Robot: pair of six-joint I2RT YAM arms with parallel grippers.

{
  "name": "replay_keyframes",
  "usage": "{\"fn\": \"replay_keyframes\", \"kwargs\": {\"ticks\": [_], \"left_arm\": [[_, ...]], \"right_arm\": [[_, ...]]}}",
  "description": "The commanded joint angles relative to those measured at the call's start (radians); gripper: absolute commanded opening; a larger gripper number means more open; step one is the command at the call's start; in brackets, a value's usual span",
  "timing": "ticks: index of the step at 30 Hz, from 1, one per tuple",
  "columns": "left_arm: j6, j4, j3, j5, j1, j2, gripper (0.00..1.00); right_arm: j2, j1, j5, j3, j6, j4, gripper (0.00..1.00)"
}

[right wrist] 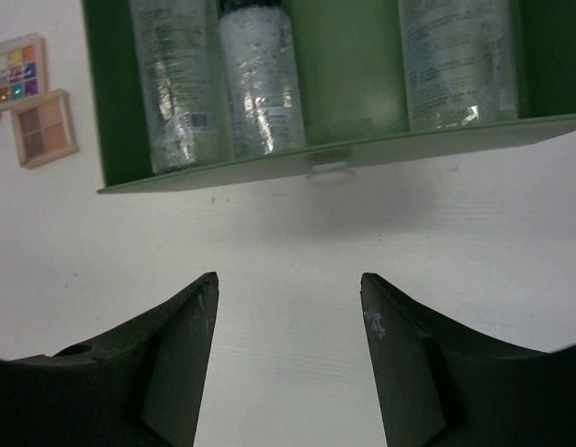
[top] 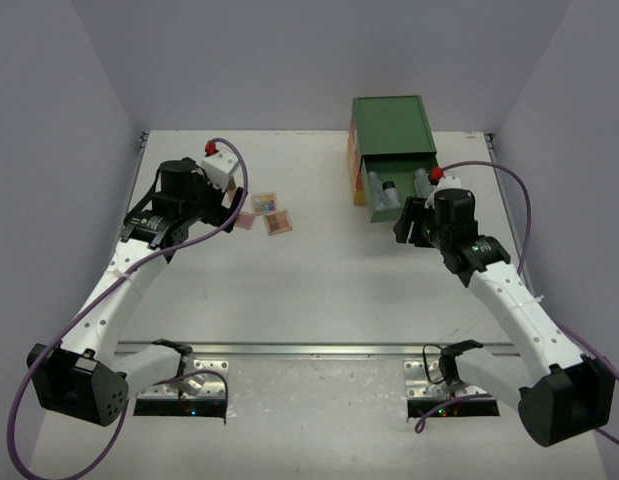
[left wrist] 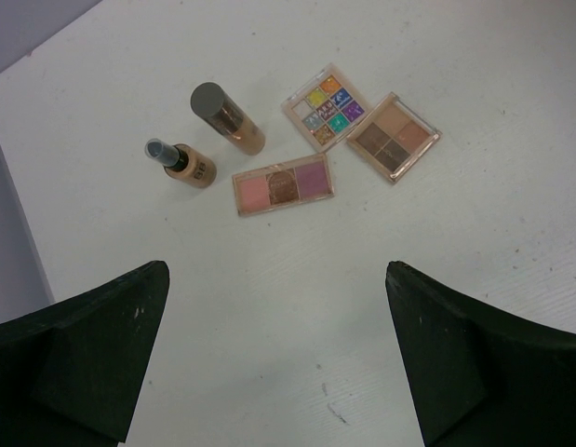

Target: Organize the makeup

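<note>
Table (top: 319, 290), white; green drawer chest (top: 392, 128) at far right, its drawer (right wrist: 343, 154) pulled out toward the near side.

Left gripper (left wrist: 276, 267): over the far left part of the table; fingers spread wide, nothing between them, bare table beneath; holds nothing.

Ahead of the left gripper, all on the table:
- grey-capped amber tube (left wrist: 227, 116), standing upright;
- dark-capped amber bottle (left wrist: 180, 163), standing upright, just beside the tube, apart from it;
- pink palette (left wrist: 283, 184), open-faced, just beside both, closest of the group to the fingers;
- multicolour palette (left wrist: 327, 107) and brown palette (left wrist: 395, 137), corner to corner; cannot tell whether they touch.

In the top view the left arm partly hides the two amber pieces; the palettes sit left of centre, well apart from the chest.

Right gripper (right wrist: 288, 277): just near of the drawer's front wall, centred on it; fingers partly apart, nothing between them, nothing gripped; not touching the drawer.

In the drawer, lying lengthwise:
- first clear bottle (right wrist: 180, 84) against the left wall;
- second clear bottle (right wrist: 260, 79) right beside it;
- third clear bottle (right wrist: 455, 60) toward the right wall, a gap between it and the second.
</note>
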Motion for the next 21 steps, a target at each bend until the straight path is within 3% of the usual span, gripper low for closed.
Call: {"fn": "replay_keyframes", "kwargs": {"ticks": [1, 21], "left_arm": [[0.009, 0.062, -0.008, -0.017, 0.002, 0.005, 1.00], [0.012, 0.089, -0.013, -0.020, 0.001, 0.049, 1.00]], "right_arm": [[0.028, -0.001, 0.081, -0.029, 0.001, 0.218, 0.61], [0.150, -0.004, 0.108, -0.043, -0.005, 0.475, 0.57]]}}
